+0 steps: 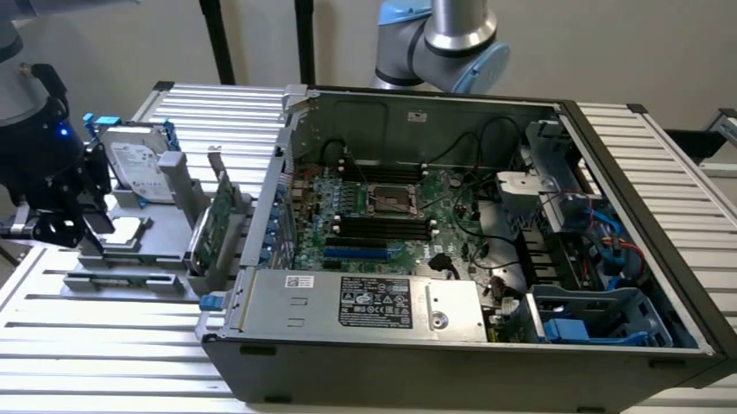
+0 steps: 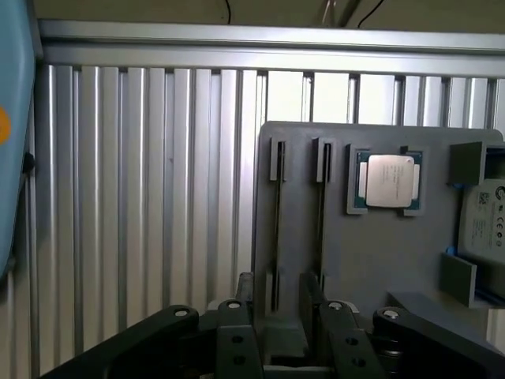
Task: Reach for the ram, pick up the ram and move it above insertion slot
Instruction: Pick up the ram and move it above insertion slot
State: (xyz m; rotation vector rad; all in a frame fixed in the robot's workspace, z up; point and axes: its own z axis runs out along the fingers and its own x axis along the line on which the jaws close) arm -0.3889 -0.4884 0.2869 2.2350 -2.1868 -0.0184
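The ram [image 2: 278, 229] stands edge-on as a thin dark strip in a slot of the grey holder [image 2: 355, 253]. A second thin strip [image 2: 321, 225] stands in the neighbouring slot. My gripper [image 2: 277, 320] is open just above the holder, one finger [image 2: 246, 294] on each side of the first strip without touching it. In the exterior view the gripper [image 1: 52, 226] hangs over the holder [image 1: 127, 259] at that view's left, and the ram stays visible there. The black memory slots [image 1: 386, 226] lie on the motherboard inside the open computer case [image 1: 461, 362].
On the holder sit a processor chip [image 2: 388, 180] and a silver hard drive with blue rails [image 1: 133, 164]. A taller green card with a metal bracket [image 1: 216, 220] stands between holder and case. Ribbed metal table [image 2: 142, 197] surrounds everything.
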